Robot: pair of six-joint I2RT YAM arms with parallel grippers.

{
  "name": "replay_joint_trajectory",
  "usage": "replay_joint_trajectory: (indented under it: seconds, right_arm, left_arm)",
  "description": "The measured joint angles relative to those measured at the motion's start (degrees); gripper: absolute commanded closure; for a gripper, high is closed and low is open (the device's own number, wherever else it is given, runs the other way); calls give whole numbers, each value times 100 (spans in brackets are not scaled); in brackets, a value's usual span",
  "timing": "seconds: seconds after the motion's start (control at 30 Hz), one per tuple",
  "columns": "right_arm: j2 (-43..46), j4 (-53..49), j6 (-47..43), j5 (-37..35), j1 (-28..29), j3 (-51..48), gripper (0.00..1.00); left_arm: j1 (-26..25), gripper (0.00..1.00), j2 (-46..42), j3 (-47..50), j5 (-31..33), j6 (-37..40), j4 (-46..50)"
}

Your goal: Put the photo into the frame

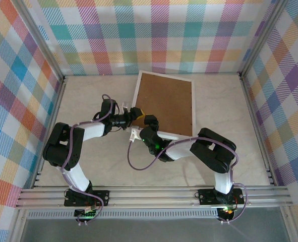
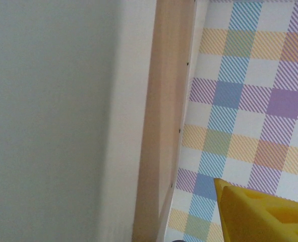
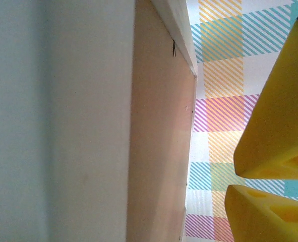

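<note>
top, frame (image 1: 166,103): lying brown board up mid-table, skewed, likely keeping the back reachable.
top, left gripper (image 1: 138,113): reaching over the frame's left edge; apart or clamped, cannot tell.
top, right gripper (image 1: 150,119): crowding the same stretch, just beside the left; cannot tell either.
top, photo: possibly sitting under the board; cannot tell.
left wrist, frame (image 2: 161,126): running edge-on beside one yellow finger (image 2: 259,212).
right wrist, frame (image 3: 161,141): showing board and white rim; yellow fingers (image 3: 275,126) hanging beside it.
obstacle: arms crowding each other; plaid walls (image 1: 154,35) standing well apart.

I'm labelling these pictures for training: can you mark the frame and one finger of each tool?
frame (image 1: 165,103): top external view, middle of its brown back.
left tool finger (image 2: 262,214): left wrist view, on its yellow surface.
right tool finger (image 3: 282,126): right wrist view, on the upper yellow finger.
</note>
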State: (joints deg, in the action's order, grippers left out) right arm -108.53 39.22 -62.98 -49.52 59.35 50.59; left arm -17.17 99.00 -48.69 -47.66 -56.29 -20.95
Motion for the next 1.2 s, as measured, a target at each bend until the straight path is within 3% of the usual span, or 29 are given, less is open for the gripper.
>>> replay_joint_trajectory:
  seconds: [0.13,0.33,0.5,0.7,0.83,1.03,1.1,1.2]
  right_arm:
    - [-2,136,-76,2,0,-48,68]
    - [-2,227,-151,-35,31,-184,69]
    - [26,236,-175,-81,92,-297,69]
    - [170,31,-114,-85,103,-400,77]
    - [291,-393,-63,-81,122,-402,85]
    - [695,-1510,332,-66,155,-186,88]
    - [826,-1832,573,-42,157,57,100]
    - [1106,-2271,977,35,160,461,100]
  left_arm:
    - [-2,34,0,0,-4,-17,-13]
    - [-7,0,0,0,-31,-164,-31]
    - [28,0,0,11,-22,-179,-13]
    - [210,0,0,11,-66,-181,-28]
    - [654,0,-63,72,-116,-173,-26]
    - [1543,0,-494,216,7,-109,46]
    - [1661,0,-599,232,87,-109,50]
    - [1674,0,-623,251,125,-114,44]
